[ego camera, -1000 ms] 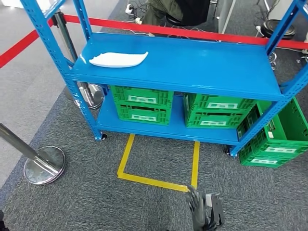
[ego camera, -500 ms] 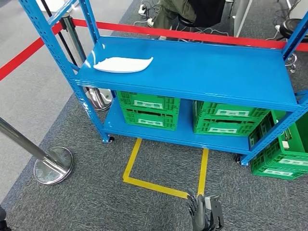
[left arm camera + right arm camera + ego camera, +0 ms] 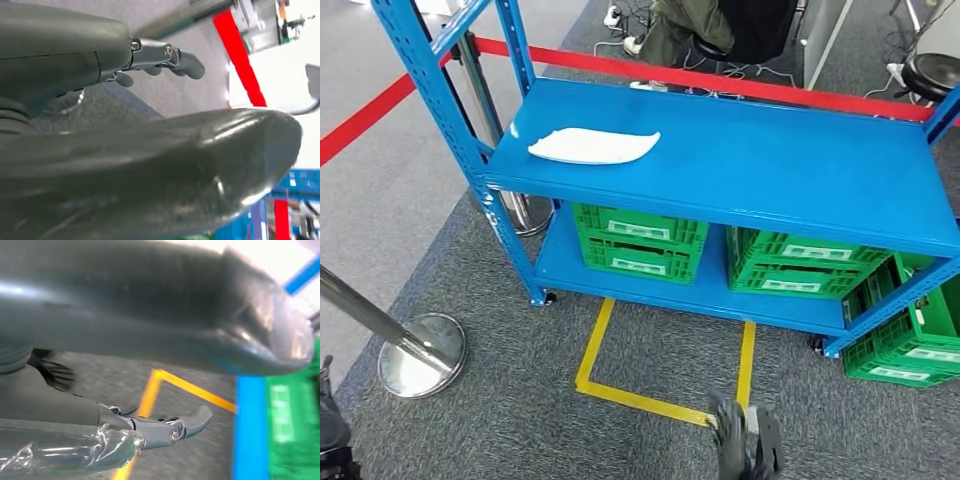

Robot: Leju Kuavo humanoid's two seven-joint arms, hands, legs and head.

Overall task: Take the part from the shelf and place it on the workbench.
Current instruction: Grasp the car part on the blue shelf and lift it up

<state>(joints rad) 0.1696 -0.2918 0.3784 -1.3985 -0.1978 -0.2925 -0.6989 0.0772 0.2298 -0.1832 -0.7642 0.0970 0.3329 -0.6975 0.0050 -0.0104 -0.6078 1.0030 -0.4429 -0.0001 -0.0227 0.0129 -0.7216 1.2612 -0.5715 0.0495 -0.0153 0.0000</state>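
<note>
The part (image 3: 593, 146) is a flat, white, leaf-shaped piece lying on the left side of the blue shelf's top board (image 3: 773, 160). My right hand (image 3: 732, 442) hangs low near the bottom edge, in front of the yellow floor marking (image 3: 661, 403) and far from the part. Its fingers are spread and hold nothing. In the right wrist view the right hand (image 3: 158, 390) has its fingers (image 3: 188, 424) stretched out over the carpet. In the left wrist view my left hand (image 3: 151, 140) also has straight fingers (image 3: 177, 56) and is empty. The workbench is out of sight.
Green crates (image 3: 641, 240) (image 3: 803, 265) stand on the lower board, and more crates (image 3: 916, 340) sit on the floor at the right. A steel post base (image 3: 422, 355) stands at the left. A red barrier tape (image 3: 712, 80) runs behind the shelf, with a seated person (image 3: 712, 25) beyond.
The whole picture has shifted, so the camera has moved: the shelf and part now sit further right and slightly lower. My right hand stays low and empty.
</note>
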